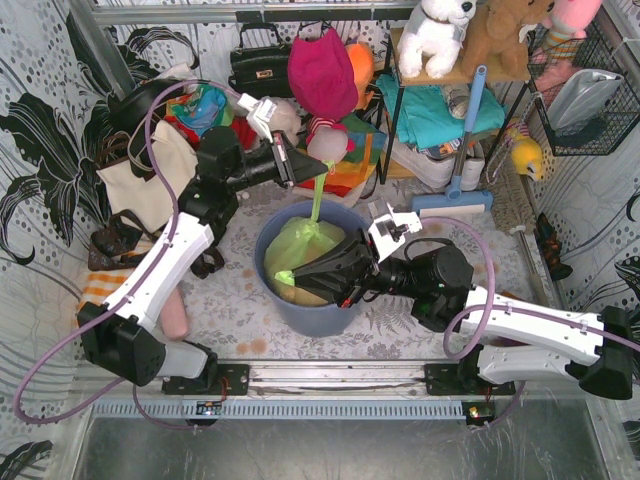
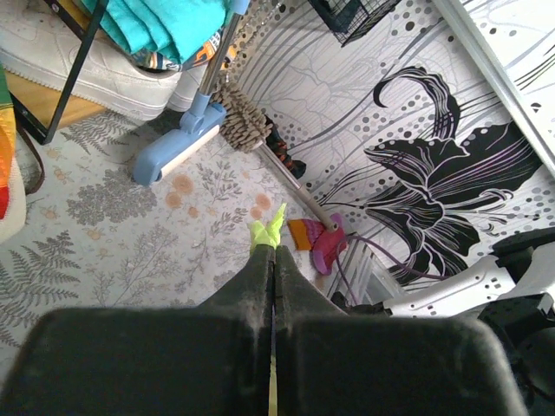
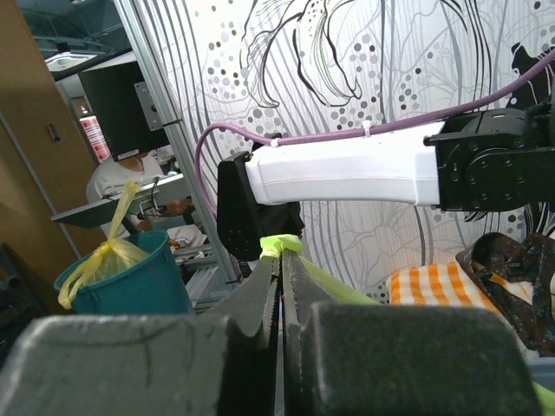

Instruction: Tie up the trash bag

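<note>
The lime-green trash bag (image 1: 300, 243) sits in the blue-grey round bin (image 1: 312, 318) at the table's middle, with tan paper showing low inside it. One corner of the bag is pulled into a taut strip (image 1: 315, 200) rising to my left gripper (image 1: 320, 171), which is shut on it. In the left wrist view a green tip (image 2: 269, 230) pokes out past my left gripper (image 2: 274, 250). My right gripper (image 1: 291, 278) reaches over the bin from the right and is shut on another green corner (image 3: 286, 245) of the bag, just ahead of my right gripper (image 3: 282, 258).
A blue mop (image 1: 455, 195) leans at the back right, beside a shelf with teal cloth (image 1: 430, 115) and plush toys. Bags and colourful toys (image 1: 320, 70) crowd the back. An orange checked cloth (image 1: 100, 290) lies at the left. A wire basket (image 1: 585, 95) hangs at the right.
</note>
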`<state>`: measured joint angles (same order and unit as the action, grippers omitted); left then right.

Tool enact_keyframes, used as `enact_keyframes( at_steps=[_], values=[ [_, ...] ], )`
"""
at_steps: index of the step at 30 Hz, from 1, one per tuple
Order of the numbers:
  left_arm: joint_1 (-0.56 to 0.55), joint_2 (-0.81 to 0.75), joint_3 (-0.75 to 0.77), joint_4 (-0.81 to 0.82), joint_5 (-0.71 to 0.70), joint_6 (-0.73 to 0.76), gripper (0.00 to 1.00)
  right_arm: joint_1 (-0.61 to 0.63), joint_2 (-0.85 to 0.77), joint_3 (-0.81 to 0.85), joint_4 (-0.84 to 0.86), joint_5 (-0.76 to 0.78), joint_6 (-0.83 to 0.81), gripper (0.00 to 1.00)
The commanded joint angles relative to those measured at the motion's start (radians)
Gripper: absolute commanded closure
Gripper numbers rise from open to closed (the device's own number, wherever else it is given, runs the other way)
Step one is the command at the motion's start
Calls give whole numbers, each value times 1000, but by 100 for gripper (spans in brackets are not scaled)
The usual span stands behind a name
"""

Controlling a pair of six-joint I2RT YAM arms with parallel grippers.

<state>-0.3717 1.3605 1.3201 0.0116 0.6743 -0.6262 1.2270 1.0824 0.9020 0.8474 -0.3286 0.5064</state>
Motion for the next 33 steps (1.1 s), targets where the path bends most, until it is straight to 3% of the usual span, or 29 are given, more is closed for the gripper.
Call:
enact_keyframes(
  at_steps=[1, 10, 18, 28, 33],
  values=[
    [19, 37, 11, 8, -101, 77, 100, 16, -62, -7, 87, -88, 69, 100],
    [26, 79, -109, -34, -225, 152, 100, 16, -128, -216, -51, -223, 198, 100],
    [40, 89, -107, -38, -319, 174, 100, 17, -74, -292, 46, -342, 314, 100],
    [82, 151, -65, -42, -335, 181, 100, 17, -1, -371, 279, -401, 421, 100],
    [92, 163, -40, -45, -352, 180, 100, 26, 14, -366, 268, -418, 424, 100]
  ],
)
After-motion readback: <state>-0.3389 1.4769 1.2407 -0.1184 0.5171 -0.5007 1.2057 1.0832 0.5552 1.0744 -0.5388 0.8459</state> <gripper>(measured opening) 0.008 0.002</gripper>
